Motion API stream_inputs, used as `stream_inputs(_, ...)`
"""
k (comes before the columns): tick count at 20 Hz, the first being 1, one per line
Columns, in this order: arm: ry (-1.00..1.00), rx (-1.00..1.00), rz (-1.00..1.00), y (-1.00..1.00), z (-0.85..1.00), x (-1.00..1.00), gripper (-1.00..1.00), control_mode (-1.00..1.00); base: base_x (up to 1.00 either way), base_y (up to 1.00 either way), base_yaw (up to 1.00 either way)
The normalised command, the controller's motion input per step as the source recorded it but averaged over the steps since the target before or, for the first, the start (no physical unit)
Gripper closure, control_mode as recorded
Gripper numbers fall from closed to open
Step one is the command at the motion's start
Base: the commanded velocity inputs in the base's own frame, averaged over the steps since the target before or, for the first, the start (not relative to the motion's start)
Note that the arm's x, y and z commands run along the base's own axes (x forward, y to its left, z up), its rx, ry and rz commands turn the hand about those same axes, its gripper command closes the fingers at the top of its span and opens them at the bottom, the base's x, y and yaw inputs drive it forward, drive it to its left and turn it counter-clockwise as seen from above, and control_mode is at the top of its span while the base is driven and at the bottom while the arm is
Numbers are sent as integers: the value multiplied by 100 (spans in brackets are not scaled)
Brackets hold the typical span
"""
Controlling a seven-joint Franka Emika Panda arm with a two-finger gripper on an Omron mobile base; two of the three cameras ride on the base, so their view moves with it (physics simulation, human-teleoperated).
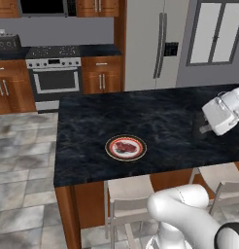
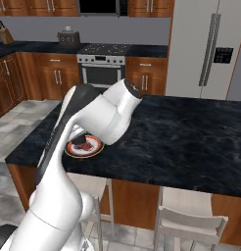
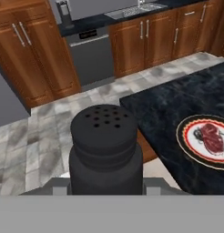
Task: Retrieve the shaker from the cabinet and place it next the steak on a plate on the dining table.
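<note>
A dark grey shaker [image 3: 106, 145] with a perforated top stands close in the hand view, and my gripper [image 3: 106, 184] is shut on its lower body. My hand [image 1: 219, 115] hovers above the right part of the dining table [image 1: 160, 116], whose top is black marbled stone. The small round plate [image 1: 125, 147] with its dark reddish rim lies near the table's front edge, left of my hand. On it rests the steak [image 1: 125, 146]. From the hand, the plate [image 3: 202, 142] and steak [image 3: 213, 136] appear to the right of the shaker. The arm partly covers the plate [image 2: 88, 147]. The tall cabinet is out of view.
Pale stools [image 1: 128, 192] [image 1: 223, 177] are tucked under the table's near side. A steel oven [image 1: 54, 78] and wood cabinets [image 1: 101, 75] line the back wall beside a steel fridge [image 1: 150, 44]. Grey tiled floor [image 1: 22, 160] lies left of the table.
</note>
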Motion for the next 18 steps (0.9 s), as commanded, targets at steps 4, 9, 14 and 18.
stream_inputs(4, 0, 5, 0, -11, -47, 26, 100, -100, 0, 0, 0)
stream_inputs(9, -3, 11, 0, 0, -48, 32, 100, -100, 0, 0, 0)
stream_inputs(14, -7, 7, 0, -1, -39, 28, 100, -100, 0, 0, 0)
stream_inputs(18, -3, 0, 4, -5, -23, 45, 100, -100, 0, 0, 0)
